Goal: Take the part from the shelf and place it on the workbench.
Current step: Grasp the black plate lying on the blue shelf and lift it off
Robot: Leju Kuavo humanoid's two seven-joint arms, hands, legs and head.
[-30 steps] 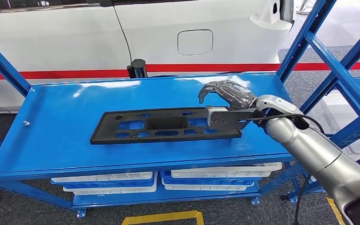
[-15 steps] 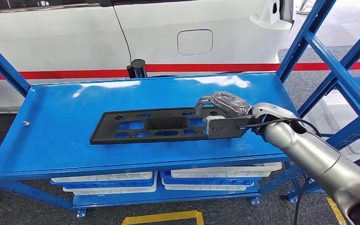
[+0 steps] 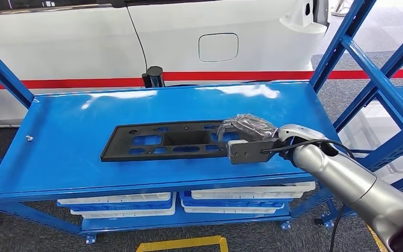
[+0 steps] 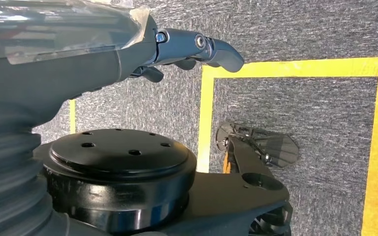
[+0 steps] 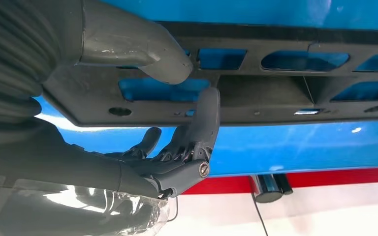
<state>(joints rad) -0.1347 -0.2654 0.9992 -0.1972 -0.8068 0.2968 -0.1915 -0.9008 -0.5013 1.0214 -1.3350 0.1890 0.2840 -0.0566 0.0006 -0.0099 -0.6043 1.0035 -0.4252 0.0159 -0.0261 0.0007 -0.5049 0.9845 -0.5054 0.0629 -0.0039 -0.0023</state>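
Lying flat along the middle of the blue shelf (image 3: 57, 142), the long black part (image 3: 168, 139) is sitting with its cut-outs showing the blue surface through them, lengthwise to the robot so that its right end is within reach. The right hand (image 3: 244, 131) is closing over that end: in the right wrist view the thick grey thumb (image 5: 142, 49) is lying against one face of the plate and a dark finger (image 5: 204, 118) is pressing at its edge from the other side. I am judging this as a pinch being formed, not a firm hold, since the part is resting on the shelf and not lifted. The silver right arm is reaching in low from the right, wrist level with the shelf top. The left hand (image 4: 187, 46) is hanging over grey carpet and yellow floor tape, fingers loosely curled, holding nothing.
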